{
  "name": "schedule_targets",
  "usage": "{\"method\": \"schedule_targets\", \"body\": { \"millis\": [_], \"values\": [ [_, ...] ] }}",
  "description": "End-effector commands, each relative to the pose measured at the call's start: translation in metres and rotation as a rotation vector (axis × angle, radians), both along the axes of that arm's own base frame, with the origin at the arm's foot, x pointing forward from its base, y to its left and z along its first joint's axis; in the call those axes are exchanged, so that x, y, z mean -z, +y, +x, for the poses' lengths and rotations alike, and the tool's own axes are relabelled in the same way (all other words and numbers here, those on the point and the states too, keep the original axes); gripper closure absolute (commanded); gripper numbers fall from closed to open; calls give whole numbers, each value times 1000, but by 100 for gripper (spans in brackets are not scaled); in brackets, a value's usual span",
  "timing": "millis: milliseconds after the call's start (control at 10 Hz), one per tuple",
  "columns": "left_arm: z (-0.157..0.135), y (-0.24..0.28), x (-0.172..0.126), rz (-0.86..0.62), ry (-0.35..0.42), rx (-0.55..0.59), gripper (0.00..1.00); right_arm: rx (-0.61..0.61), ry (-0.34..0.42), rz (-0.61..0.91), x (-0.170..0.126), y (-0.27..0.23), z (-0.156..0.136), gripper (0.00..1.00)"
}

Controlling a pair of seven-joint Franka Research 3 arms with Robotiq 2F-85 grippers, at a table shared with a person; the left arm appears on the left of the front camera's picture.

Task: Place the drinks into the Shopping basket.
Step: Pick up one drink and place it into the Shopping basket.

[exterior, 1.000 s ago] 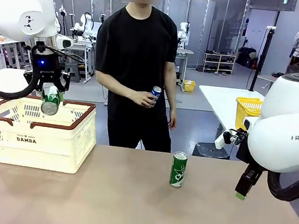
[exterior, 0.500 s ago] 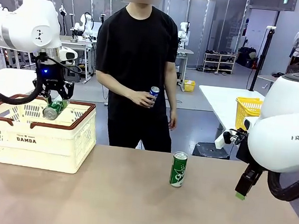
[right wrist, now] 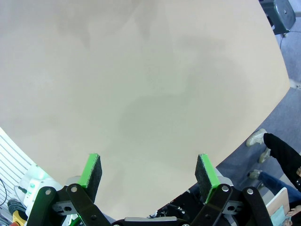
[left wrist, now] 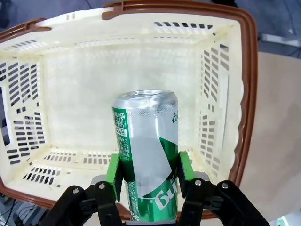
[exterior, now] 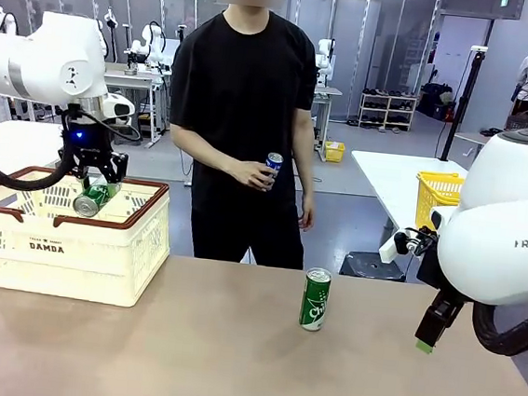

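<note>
We are clamping our left gripper (left wrist: 148, 172) on a green can (left wrist: 146, 141), one green pad pressing each side of its lower body. The can is lying along the fingers. In the wrist view its silver top is pointing away from the gripper and straight at the bare floor of the basket (left wrist: 249, 94). All four slotted walls are ringing the can there, so it is sitting inside the outline of the rim rather than over an edge. From the front, the can is hanging tilted, top end low and leaning toward our side. It is at about rim height, right of the basket's middle and between the far and near brown rims. We are judging that the coming move turns on just this: the floor is lying directly along the can's long axis, so opening the jaws should drop it in, probably to land on its side.

Farther out, a second can (exterior: 315, 299) is standing upright on the table (exterior: 229, 363), well apart from the basket. It is nearer our right gripper (exterior: 428, 343), whose jaws are standing wide apart over bare tabletop with nothing between them. We are taking that arm as the better placed for it. Across the table, the person's hand (exterior: 252, 173) is holding a blue can (exterior: 274, 162) at waist height.
</note>
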State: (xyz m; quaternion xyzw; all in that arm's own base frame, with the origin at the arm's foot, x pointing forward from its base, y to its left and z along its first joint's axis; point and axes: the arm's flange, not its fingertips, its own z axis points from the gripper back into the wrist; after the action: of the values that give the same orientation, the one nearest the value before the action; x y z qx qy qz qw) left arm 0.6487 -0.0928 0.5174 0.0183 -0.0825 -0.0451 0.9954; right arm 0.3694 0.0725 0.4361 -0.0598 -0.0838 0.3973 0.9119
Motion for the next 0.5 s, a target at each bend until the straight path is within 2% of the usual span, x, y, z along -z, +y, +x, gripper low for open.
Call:
{"method": "schedule_targets", "body": {
  "millis": [0,400],
  "values": [
    [14,6,0,-29,-49,41,43,-6,2,-6,0,-1,0,0],
    [21,4,24,-47,-25,46,43,-6,2,-6,0,-1,0,0]
  ]
}}
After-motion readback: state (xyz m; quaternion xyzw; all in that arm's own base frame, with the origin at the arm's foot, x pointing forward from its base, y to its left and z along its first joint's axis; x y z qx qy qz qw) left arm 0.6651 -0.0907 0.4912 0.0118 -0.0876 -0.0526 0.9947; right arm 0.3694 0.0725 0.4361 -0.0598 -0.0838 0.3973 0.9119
